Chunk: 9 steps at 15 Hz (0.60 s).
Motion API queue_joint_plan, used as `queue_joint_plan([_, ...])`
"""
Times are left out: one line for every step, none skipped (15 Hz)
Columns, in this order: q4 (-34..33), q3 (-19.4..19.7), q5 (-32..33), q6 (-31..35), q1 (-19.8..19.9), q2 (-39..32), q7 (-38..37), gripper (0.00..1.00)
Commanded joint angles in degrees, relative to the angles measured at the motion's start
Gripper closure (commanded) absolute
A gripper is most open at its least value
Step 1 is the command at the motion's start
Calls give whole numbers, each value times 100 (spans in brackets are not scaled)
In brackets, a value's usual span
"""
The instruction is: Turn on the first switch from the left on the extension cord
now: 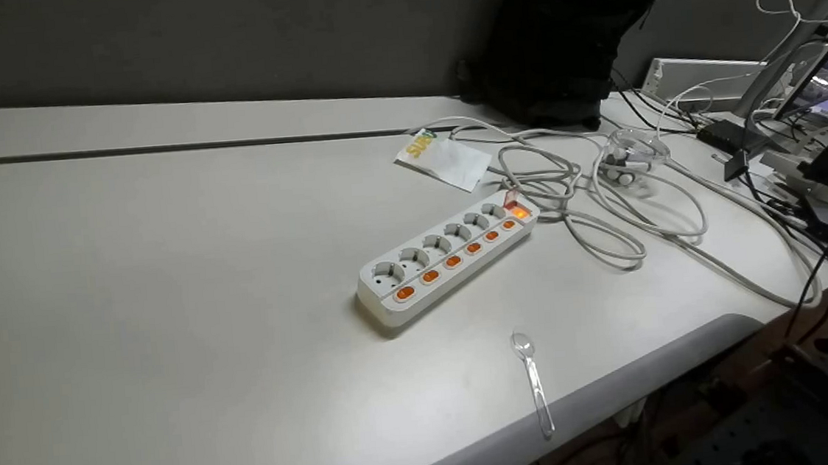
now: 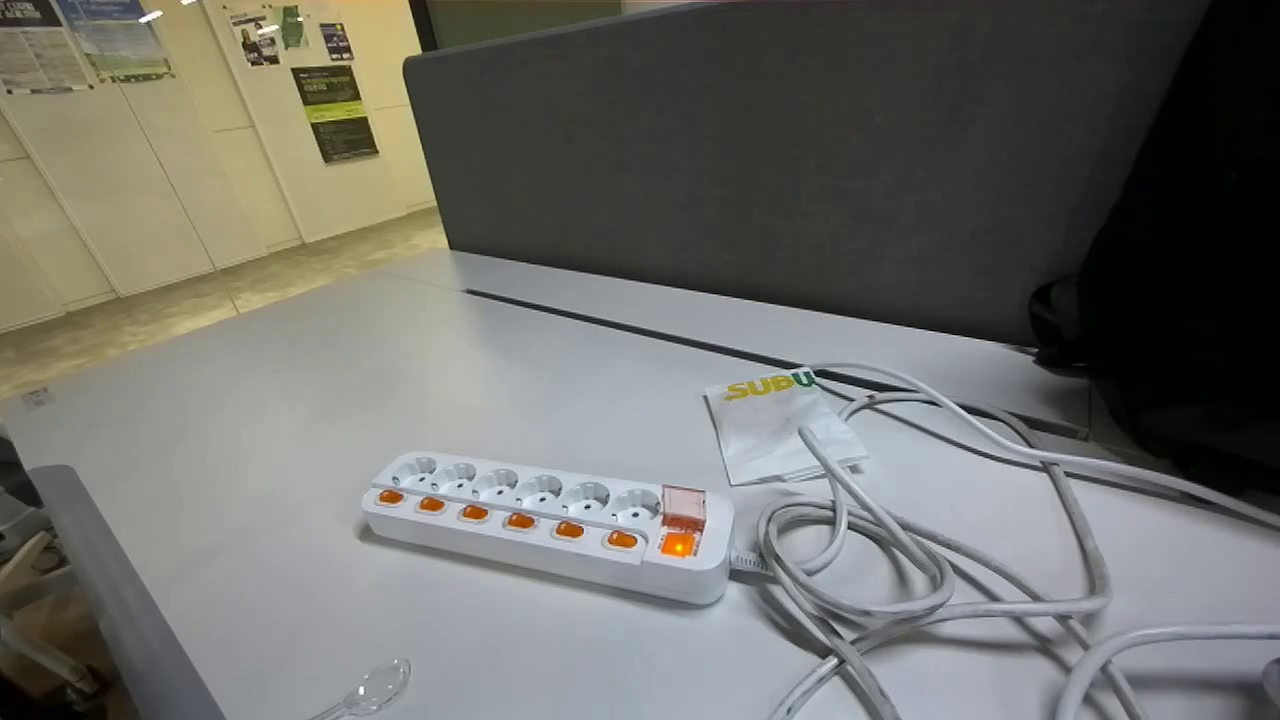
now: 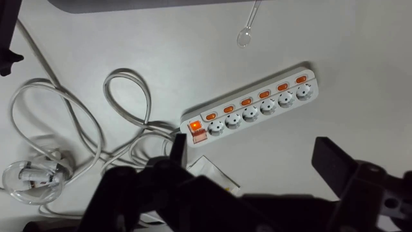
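Lying on the desk (image 1: 169,318), the extension cord (image 1: 450,256) is lit at one end; the gripper (image 3: 252,150) is spread wide.

White plastic six-socket ext. cord (image 1: 448,256) diag. on pale grey desk (image 1: 169,318) — orange oval switches (image 1: 453,261), square orange button (image 1: 519,212) aglow at far end. Near it: coiled whitish-grey cable (image 1: 564,172), flat white paper piece (image 1: 447,162) w/ yellow-green lettering. Clear plastic spoon (image 1: 535,385) at desk edge; black fabric bag (image 1: 565,36) by dark grey partition (image 1: 221,41).

Tabletop (image 1: 302,411) sheen, soft shadows, perhaps slight blur
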<state>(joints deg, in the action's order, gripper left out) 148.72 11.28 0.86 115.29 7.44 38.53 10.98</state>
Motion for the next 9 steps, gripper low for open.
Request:
queue_joint_plan([511, -162, 33, 579, -88, -240, -50, 0])
queue_joint_plan([645, -194, 18, 814, -127, -326, -27, 25])
queue_joint_plan([760, -223, 5, 1055, -175, -406, 5, 26])
queue_joint_plan([852, -231, -57, 1251, -272, -504, 90, 34])
queue_joint_plan([920, -240, -93, 1437, -355, -594, 177, 40])
queue_joint_plan([956, -238, -158, 1566, -477, -705, 286, 49])
queue_joint_plan([967, -248, -238, 1660, -598, -842, 382, 55])
queue_joint_plan([965, -274, -295, 1719, -692, -969, 437, 61])
queue_joint_plan([965, -317, -337, 1766, -785, -1098, 471, 69])
